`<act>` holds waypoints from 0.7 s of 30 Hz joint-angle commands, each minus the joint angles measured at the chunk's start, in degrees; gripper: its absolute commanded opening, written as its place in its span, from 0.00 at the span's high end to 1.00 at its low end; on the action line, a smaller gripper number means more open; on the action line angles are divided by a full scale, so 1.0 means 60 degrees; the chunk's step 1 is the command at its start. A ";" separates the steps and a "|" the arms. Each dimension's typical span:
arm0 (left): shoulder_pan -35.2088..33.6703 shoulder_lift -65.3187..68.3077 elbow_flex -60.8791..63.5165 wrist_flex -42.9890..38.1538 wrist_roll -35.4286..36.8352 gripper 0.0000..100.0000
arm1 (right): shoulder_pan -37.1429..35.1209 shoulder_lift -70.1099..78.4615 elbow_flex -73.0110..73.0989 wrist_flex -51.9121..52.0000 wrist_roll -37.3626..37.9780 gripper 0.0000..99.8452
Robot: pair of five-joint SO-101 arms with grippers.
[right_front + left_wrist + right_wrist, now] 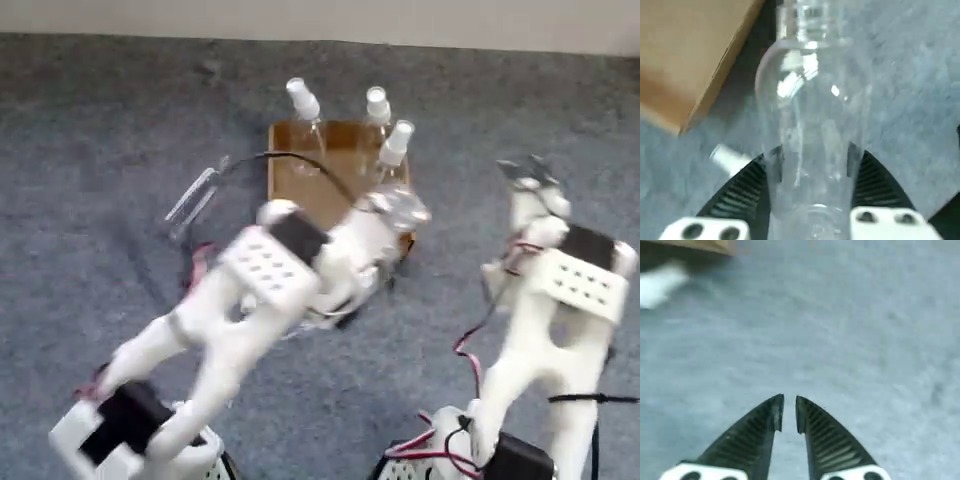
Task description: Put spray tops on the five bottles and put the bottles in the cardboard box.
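Grey carpet [100, 150], left hand [812, 155] around uncapped bottle [810, 100].

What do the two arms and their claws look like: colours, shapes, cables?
The left arm and the right arm are white plastic with black motor blocks. Each carries a white plate with rows of small holes. Red and black cables run along them. The left claw and right claw have black, tapered, ribbed fingers.
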 commanded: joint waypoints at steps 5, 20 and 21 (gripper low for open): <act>0.1516 0.3612 -0.2469 -0.1993 0.1817 0.99 | 0.2059 0.0696 0.0066 -0.1018 0.1040 1.00; 0.2103 0.5092 -0.2630 -0.3575 0.3780 0.80 | 0.2747 0.0916 0.0081 -0.1502 0.1055 0.99; 0.2073 0.5106 -0.2630 -0.3575 0.3751 0.78 | 0.2733 0.0916 0.0081 -0.1487 0.1055 0.99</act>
